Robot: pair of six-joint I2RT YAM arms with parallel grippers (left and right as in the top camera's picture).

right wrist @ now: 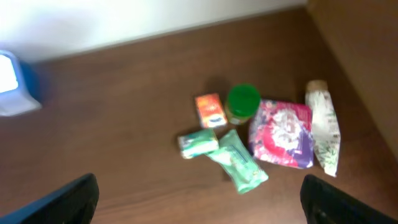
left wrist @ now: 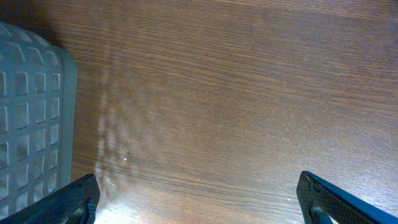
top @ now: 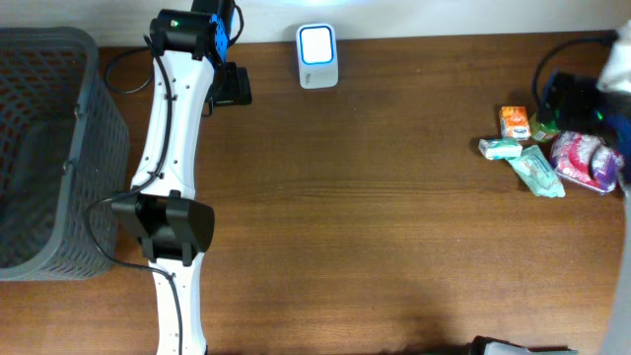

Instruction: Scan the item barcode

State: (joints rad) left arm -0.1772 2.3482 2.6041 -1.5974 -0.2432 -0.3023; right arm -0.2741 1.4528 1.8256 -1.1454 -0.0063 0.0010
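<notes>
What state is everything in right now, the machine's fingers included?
Left fingers: spread wide, holding nothing.
Right fingers: spread wide, holding nothing.
Scanner: standing, window lit.
Basket: upright, nothing visible inside.
Green-lidded jar: upright, lid on.
Orange box: lying flat.
Pink packet: lying flat.
Teal packet: lying flat.

Scanner (top: 317, 56): white box w/ lit pale-blue face, at table's far edge, center-left. Items in a cluster at far right, well apart from scanner: orange box (top: 515, 121), green-lid jar (right wrist: 242, 99) just beside it, small teal pack (top: 500, 149), bigger teal pack (top: 538, 171) lying diag., pink/purple bag (right wrist: 283, 134), white pouch (right wrist: 323, 127) against bag's side. All resting on table.
</notes>
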